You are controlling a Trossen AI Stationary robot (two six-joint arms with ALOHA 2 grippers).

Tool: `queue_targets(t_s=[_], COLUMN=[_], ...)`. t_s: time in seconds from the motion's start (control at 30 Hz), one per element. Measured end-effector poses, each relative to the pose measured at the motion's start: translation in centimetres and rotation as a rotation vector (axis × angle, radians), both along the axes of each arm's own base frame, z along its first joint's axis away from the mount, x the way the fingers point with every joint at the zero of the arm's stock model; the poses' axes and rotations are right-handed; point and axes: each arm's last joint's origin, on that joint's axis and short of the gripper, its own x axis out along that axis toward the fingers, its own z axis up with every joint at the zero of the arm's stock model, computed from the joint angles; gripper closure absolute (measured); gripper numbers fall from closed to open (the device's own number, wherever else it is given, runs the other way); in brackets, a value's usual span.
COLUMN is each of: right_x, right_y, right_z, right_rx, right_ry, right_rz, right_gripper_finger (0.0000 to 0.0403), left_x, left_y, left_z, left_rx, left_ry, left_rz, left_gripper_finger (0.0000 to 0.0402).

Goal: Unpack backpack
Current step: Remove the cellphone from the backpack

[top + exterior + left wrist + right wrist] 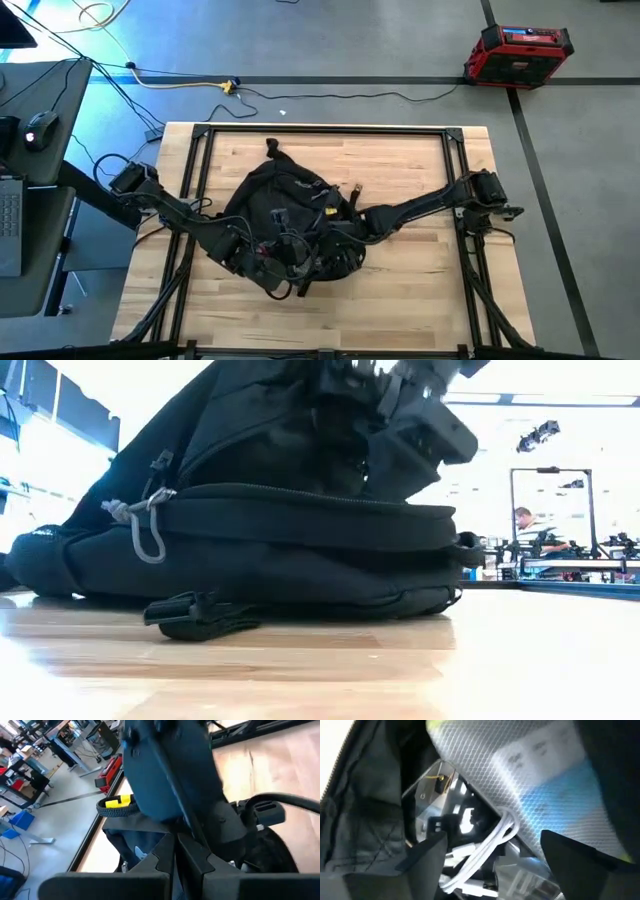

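The right gripper (492, 865) is down inside the backpack (285, 225), its two dark fingers spread wide with nothing between them. Just ahead of it lie a coil of white cable (485, 850), a clear plastic bag (432, 785) and a mesh pocket (520, 775) holding something pale blue. The cable is the nearest thing, lying in line with the gap between the fingers (so a short push forward looks like all a grasp would need).

The left gripper (175, 857) is raised over the middle of the bag's near part with its fingers pressed together; dark fabric lies around them, but I cannot tell whether they pinch it. Beyond it a yellow and black object (117, 802) pokes out.

The backpack lies flat in the middle of the desk (400, 170), long axis running from far left to near right, top loop at the far end. Both arms meet over its near end, the right one being deeper in.

From above, the opening is hidden under the arms; the low view shows only the bag's side and a grey zipper pull (140, 520).
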Motion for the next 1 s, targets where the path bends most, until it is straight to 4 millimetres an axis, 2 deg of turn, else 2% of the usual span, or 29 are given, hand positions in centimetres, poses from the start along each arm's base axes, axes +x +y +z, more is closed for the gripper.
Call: queue_targets(t_s=[0.2, 0.43, 0.77, 0.9, 1.0], right_x=[1.1, 1.4, 1.7, 2.0, 2.0], right_y=[-0.4, -0.3, 2.7, 2.5, 2.2], right_z=[-2.7, -3.4, -4.4, -5.3, -5.4], right_rx=[-0.026, -0.052, -0.449, -0.449, -0.384], right_ry=[0.023, 0.028, -0.071, -0.070, -0.066], right_rz=[0.084, 0.107, 0.152, 0.133, 0.092], right_gripper_finger=[0.0075, 0.0075, 0.0075, 0.0076, 0.0083], left_x=[-0.1, -0.2, -0.3, -0.4, -0.4], left_y=[0.1, 0.0, -0.1, -0.2, -0.3], left_z=[-0.2, 0.0, -0.1, -0.1, -0.1], left_rx=[0.004, 0.002, 0.011, 0.011, 0.012], left_ry=[0.018, 0.004, 0.009, 0.009, 0.010], left_rz=[0.004, 0.013, 0.015, 0.010, 0.006], left_gripper_finger=[0.0401, 0.0401, 0.0401, 0.0401, 0.0401])
